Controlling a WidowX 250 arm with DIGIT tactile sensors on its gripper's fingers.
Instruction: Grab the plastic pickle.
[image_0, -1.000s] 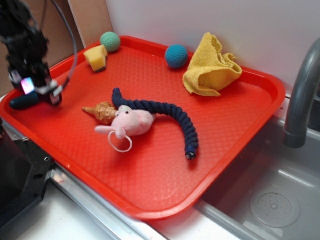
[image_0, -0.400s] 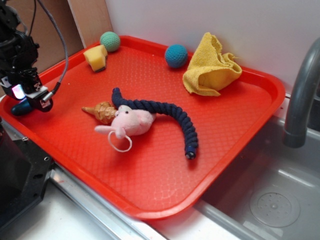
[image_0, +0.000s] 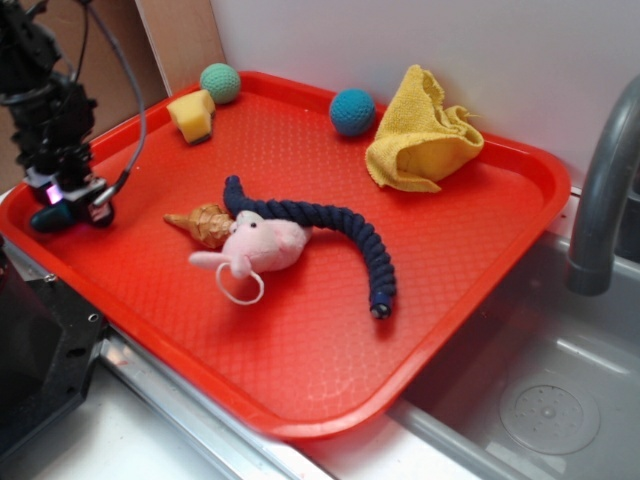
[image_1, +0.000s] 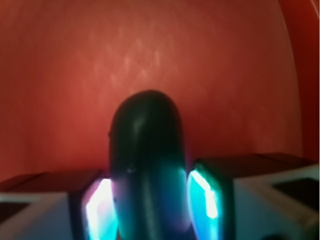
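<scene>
Where the dimpled red tray (image_0: 300, 350) meets its left rim, I see my fingers (image_1: 97, 210) clamped on the smooth, round-ended pickle (image_1: 146, 165).

A red tray (image_0: 480, 260) fills the frame. Upper left: a green ball (image_0: 220, 82) beside a yellow sponge piece (image_0: 192, 115). Top centre: a blue ball (image_0: 352, 111), a crumpled yellow cloth (image_0: 420, 135). Centre: a navy rope (image_0: 350, 235), pink plush toy (image_0: 258, 245), toy ice-cream cone (image_0: 203, 224). Right edge: a grey faucet (image_0: 603, 190) over a sink (image_0: 540, 400).
</scene>
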